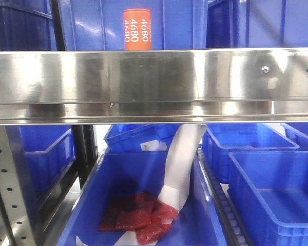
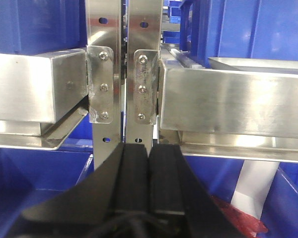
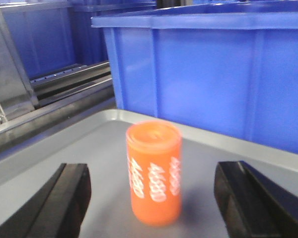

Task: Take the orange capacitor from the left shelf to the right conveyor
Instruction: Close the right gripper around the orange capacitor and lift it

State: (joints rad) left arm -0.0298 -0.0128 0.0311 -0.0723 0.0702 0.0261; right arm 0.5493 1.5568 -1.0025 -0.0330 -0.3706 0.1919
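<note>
the orange capacitor (image 3: 154,168) stands upright on a grey tray (image 3: 89,144), its long axis vertical and its white printing running up the side. in the right wrist view it sits straight ahead of the right gripper (image 3: 150,174), between the two black fingers (image 3: 64,198) and roughly centred in the gap. the jaws are spread wide, with clear space on either side of the capacitor, and neither finger touches it. the picture is a little blurred, so i cannot tell how far past the fingertips the capacitor stands.

directly behind the capacitor is the wall of a blue bin (image 3: 213,74). it looks close enough that a forward push has little room to spare.

in the front view the capacitor (image 1: 137,29) shows just above a steel shelf beam (image 1: 154,82), against the same blue plastic.

the left gripper (image 2: 149,148) has its pads pressed together with nothing between them. it faces the shelf uprights (image 2: 124,74), and the capacitor is not in its view. the right arm is therefore the nearer one by far.

judging from this, the coming move is a short straight advance with the jaws level. they would then close across the capacitor's round body, well below the top so it does not tip.
</note>
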